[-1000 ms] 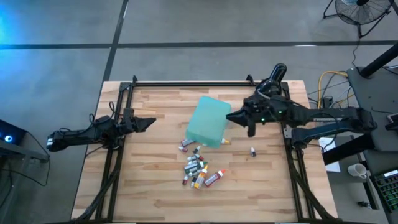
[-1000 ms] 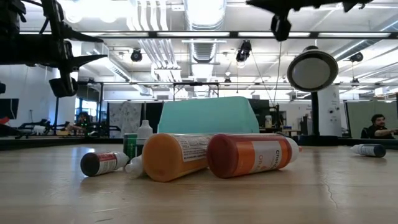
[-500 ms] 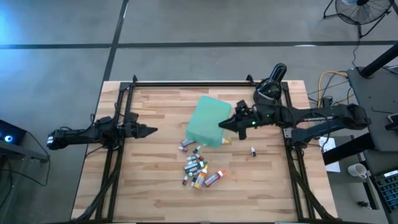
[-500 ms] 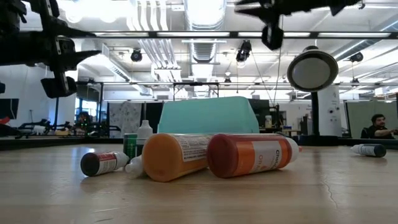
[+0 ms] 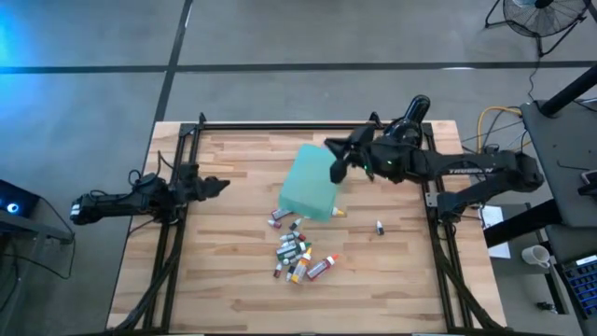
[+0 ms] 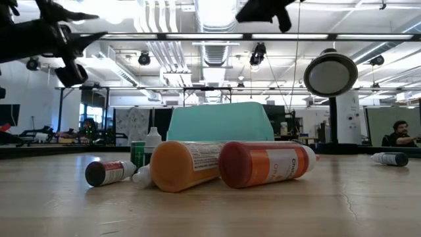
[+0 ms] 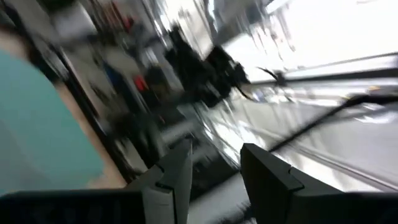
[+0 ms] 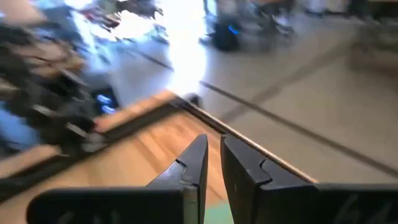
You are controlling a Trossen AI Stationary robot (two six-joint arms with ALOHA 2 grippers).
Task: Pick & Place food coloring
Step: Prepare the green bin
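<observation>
High view: I have both arms raised off the wooden table. My right gripper hangs above the 2 o'clock edge of the teal tray, the arm reaching in from 3 o'clock with its wrist turned so the fingertips point toward 9 o'clock. Its fingers are pressed almost together and carry nothing, as the right wrist view shows, where the two dark fingers stand with only a sliver between them over the table's far rail. My left gripper is moving near the 9 o'clock edge, raised high across the frame and pointing toward the middle; in the left wrist view its fingers are partly spread, with nothing between them. The food coloring lies untouched in a loose cluster at 6 o'clock of the tray, with one stray bottle lying apart at about 4 o'clock of it. From the low view, an orange bottle and a red one lie on their sides up front.
</observation>
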